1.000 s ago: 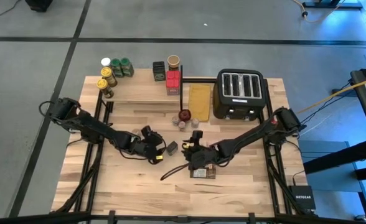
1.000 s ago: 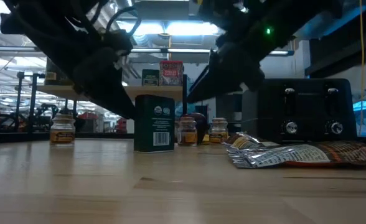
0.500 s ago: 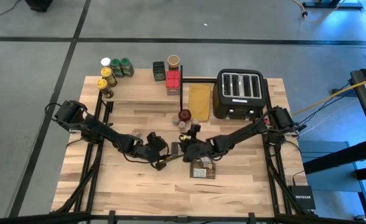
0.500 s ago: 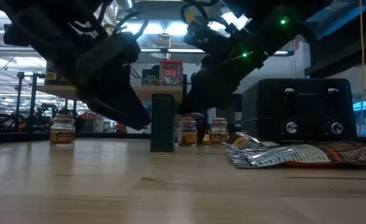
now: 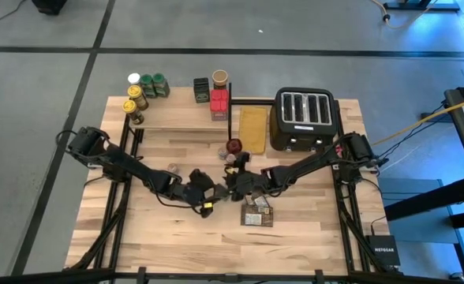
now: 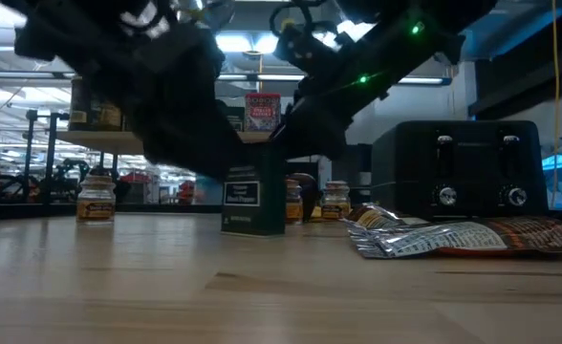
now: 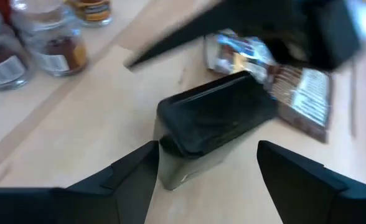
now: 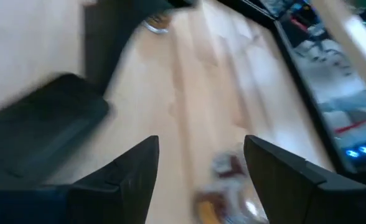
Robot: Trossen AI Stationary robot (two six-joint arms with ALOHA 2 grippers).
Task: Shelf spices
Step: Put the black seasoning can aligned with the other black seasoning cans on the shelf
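A dark green spice tin (image 6: pixel 254 204) stands upright on its base on the tabletop, mid-table (image 5: pixel 218 190). My left gripper (image 7: pixel 208 177) is open, and its fingers stand on either side of the tin (image 7: pixel 217 121). It comes at the tin from the table's left (image 5: pixel 211 193). My right gripper (image 5: pixel 231 187) is open close to the tin's right side and slants down (image 8: pixel 201 171). The shelf (image 5: pixel 177 117) at the far left carries several jars, tins and a red box (image 5: pixel 219 102). My left gripper has the tin's upper part (image 7: pixel 189 140) between its fingertips. It slants down from the table's left. Whether either finger touches the tin's sides, I cannot tell. The tin stands on the table. My right gripper may touch the tin, but blur hides it.
A flat brown packet (image 5: pixel 256 213) lies just near of the right gripper. Small jars (image 5: pixel 232 157) and a dark red knob (image 5: pixel 233 145) sit behind the tin. A black toaster (image 5: pixel 305 118) stands at the far right, beside a yellow board (image 5: pixel 253 128). One jar (image 6: pixel 96 199) stands at the left.
My left gripper has gone toward the table's right edge and has rolled. My right gripper has gone toward the left edge, and the two have closed in on the tin. The tin has turned about upright, shows another face now, and has slid slightly to the right.
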